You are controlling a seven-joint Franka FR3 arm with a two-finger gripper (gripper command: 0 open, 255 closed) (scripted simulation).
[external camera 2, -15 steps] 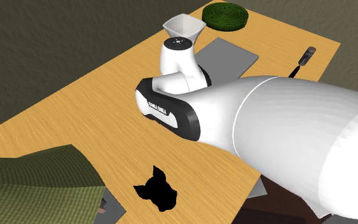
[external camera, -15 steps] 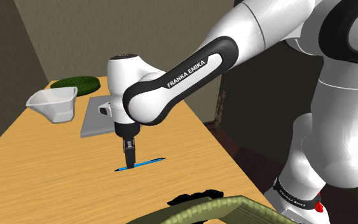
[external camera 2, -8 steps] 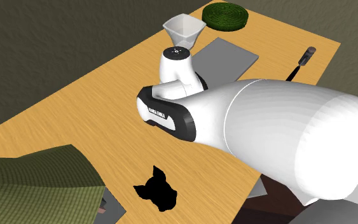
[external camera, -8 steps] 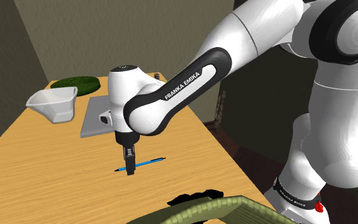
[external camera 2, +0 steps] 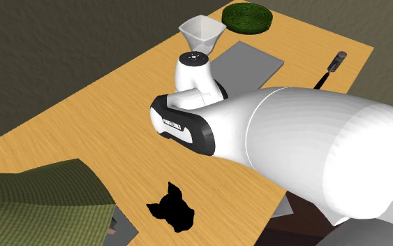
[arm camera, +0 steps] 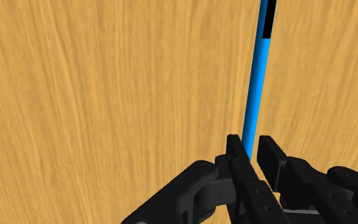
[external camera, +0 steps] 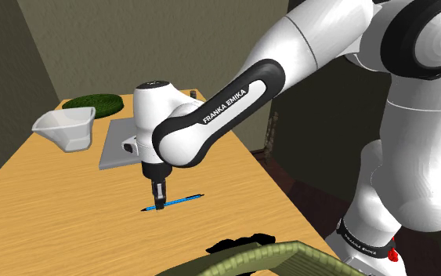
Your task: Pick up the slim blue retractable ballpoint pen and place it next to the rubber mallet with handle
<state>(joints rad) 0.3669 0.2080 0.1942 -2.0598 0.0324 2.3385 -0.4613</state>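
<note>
Gripper (arm camera: 250,140) seemingly clasping slim blue pen (arm camera: 258,76); wood-grain table (arm camera: 107,95).

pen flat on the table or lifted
Flat on the table: in the shoulder view the pen lies along the wood. The gripper is shut on it near one end.
</note>
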